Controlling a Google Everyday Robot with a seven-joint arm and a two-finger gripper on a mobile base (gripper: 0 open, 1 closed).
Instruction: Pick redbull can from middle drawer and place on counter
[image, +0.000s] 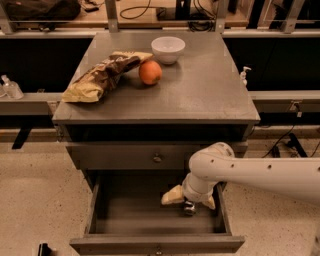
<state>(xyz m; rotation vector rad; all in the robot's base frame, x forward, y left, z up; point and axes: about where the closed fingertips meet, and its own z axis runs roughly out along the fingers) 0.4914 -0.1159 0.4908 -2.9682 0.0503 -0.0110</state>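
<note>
Redbull can (189, 208): only a small shiny bit of it shows, lying inside the middle drawer (131, 216), toward the right side and about midway from front to back. Any lettering on it is too small for me to read. My pincer (190, 202) hangs in the drawer directly over the can, and it is open, not closed on it. My arm (250, 172), smooth, rounded and white, comes in from the right over the drawer's right wall and bends down into it.

The drawer is pulled well out, a shallow dull-grey box with straight thin walls and a flat bare bottom. Left of the can, most of that bottom lies open. The right wall stands close beside my pincer.

Directly above the drawer's back sits another grey drawer (115, 156), shut, with a small round knob (157, 158) at mid-front. Over that spreads the counter (205, 92), matte grey and squarish with a thin front edge. Its right half and front strip are bare. On its left half lies a crumpled brown and yellow snack bag (97, 77), print unreadable. A round orange (150, 72) is just beside the bag's right end, and a white bowl (168, 49) sits near the back edge. Pale speckled floor (35, 200) surrounds the drawer.
</note>
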